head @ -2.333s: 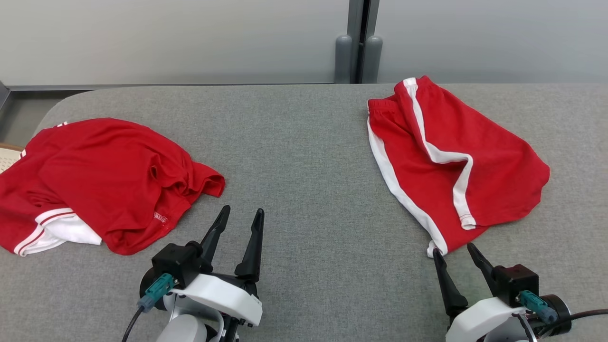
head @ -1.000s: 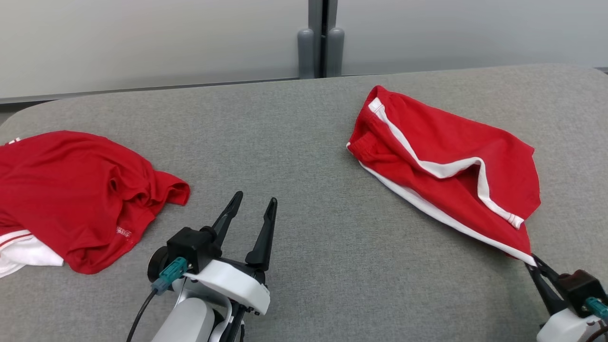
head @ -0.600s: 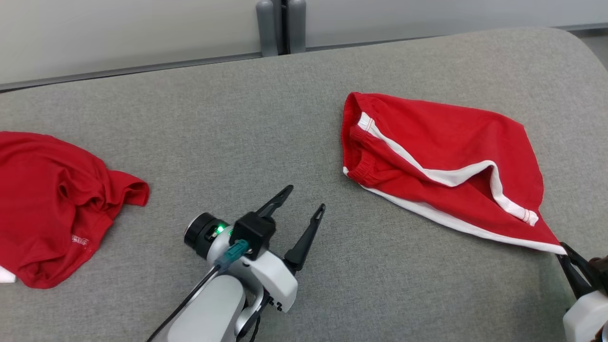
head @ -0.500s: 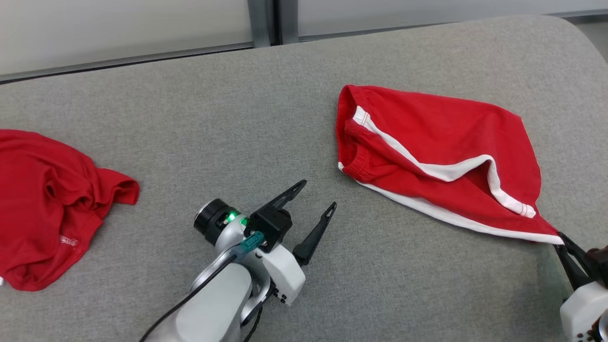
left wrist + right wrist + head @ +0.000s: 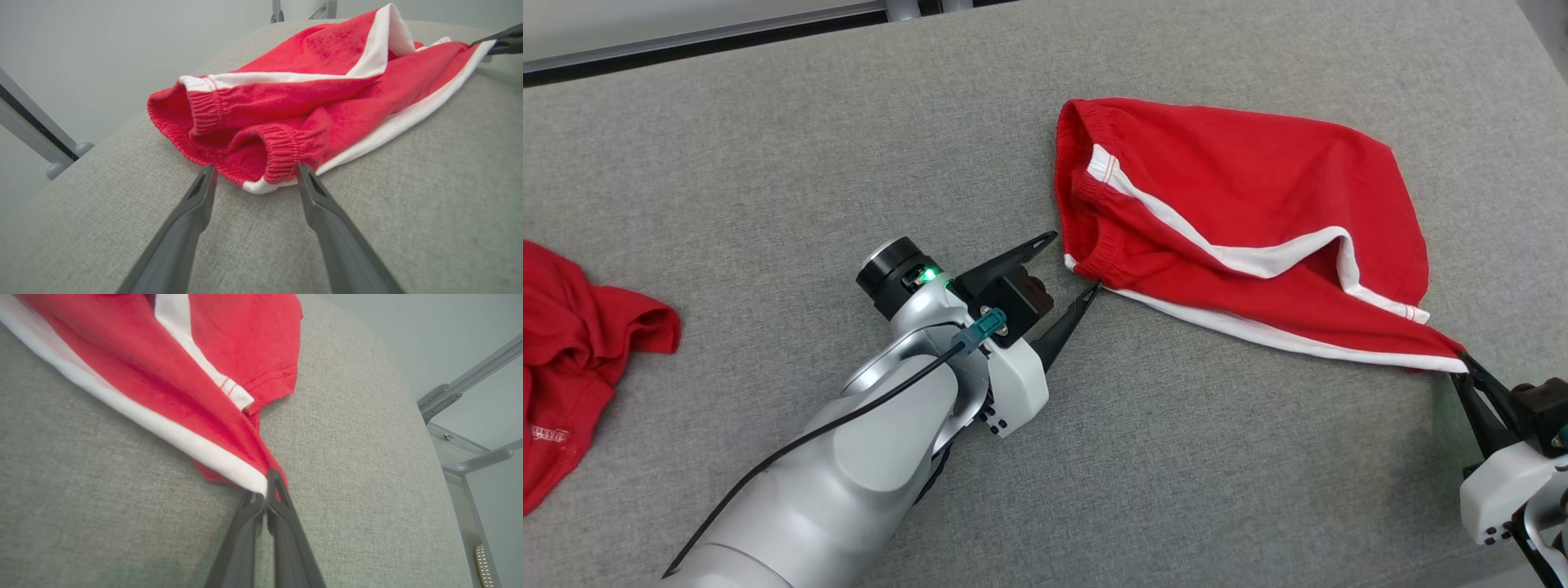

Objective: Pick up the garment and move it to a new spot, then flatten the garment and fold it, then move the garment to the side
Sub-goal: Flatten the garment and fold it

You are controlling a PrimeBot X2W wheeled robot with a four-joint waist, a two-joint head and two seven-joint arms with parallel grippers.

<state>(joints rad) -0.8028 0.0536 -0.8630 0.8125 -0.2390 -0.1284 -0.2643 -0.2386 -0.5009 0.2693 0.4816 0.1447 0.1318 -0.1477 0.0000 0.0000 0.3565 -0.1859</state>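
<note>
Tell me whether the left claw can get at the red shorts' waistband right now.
Probably yes: the left claw stands open, its tips flanking the corner of the waistband, with nothing in the way.

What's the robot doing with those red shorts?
The robot is handling red shorts on a grey padded table. Its right gripper is shut on one white-edged corner, with the fabric pulled taut. Its left gripper is open, fingertips right at the elastic waistband, with nothing pinched there yet. Another red garment lies off to the left.
</note>
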